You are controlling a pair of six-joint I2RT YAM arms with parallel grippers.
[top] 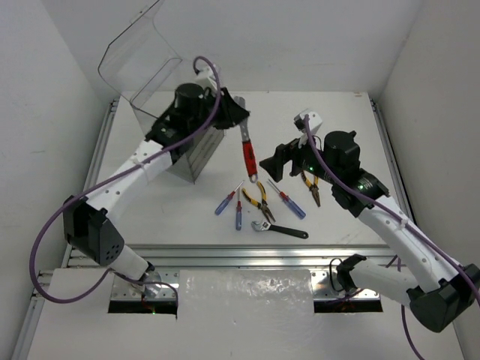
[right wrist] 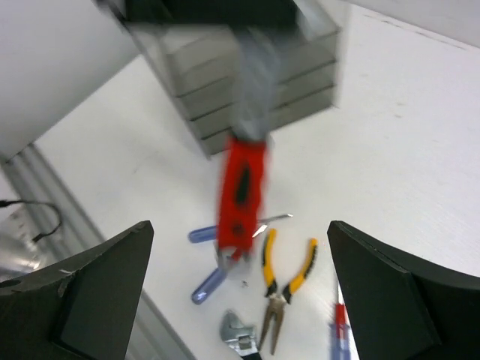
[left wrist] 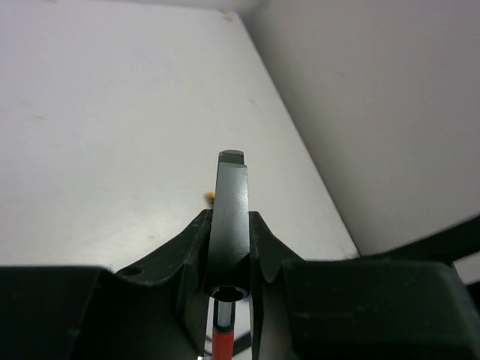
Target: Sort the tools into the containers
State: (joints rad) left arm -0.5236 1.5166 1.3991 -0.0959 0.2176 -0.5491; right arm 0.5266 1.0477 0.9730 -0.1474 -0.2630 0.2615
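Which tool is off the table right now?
The red-handled wrench: the left claw holds it up by its silver end. The pliers, screwdrivers and black-handled wrench all lie flat on the table.

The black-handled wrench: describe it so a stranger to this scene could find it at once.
On the white table, look to the middle of its near edge. The black-handled wrench lies on the near side of the yellow-handled pliers. Unlike the coloured handles around it, its handle is black, with a silver head.
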